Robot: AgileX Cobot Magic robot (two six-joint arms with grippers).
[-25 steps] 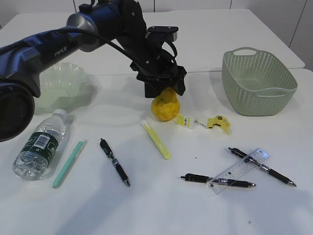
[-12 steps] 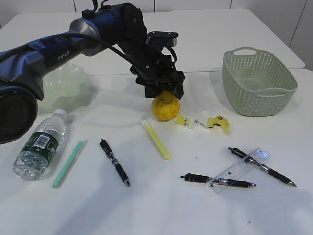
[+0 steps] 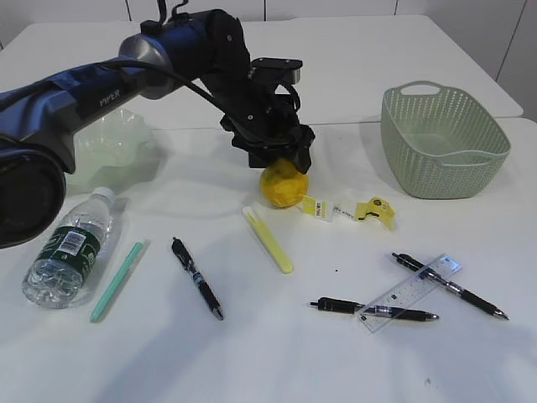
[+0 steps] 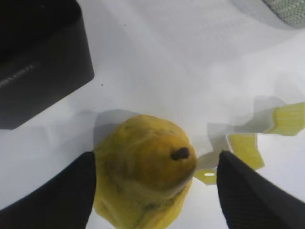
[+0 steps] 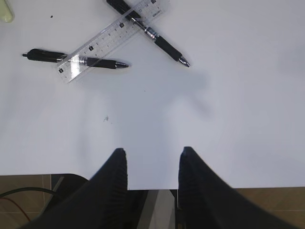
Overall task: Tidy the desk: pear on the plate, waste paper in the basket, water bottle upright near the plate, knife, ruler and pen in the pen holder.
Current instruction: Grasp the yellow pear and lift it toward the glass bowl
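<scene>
The left end effector (image 4: 157, 191) has dropped around the pear (image 3: 284, 183), jaws open either side and narrowing, not yet gripping; the pear sits on the worktop (image 3: 277, 353), far from the plate (image 3: 105, 143).

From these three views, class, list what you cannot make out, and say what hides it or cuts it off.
- Pen holder: cut off by the left wrist view's edge; mostly behind the left end effector in the exterior view.
- Pear: its underside is hidden in every view.
- Ruler: its printed marks are too small to read.
- Right end effector: outside the exterior view.
</scene>
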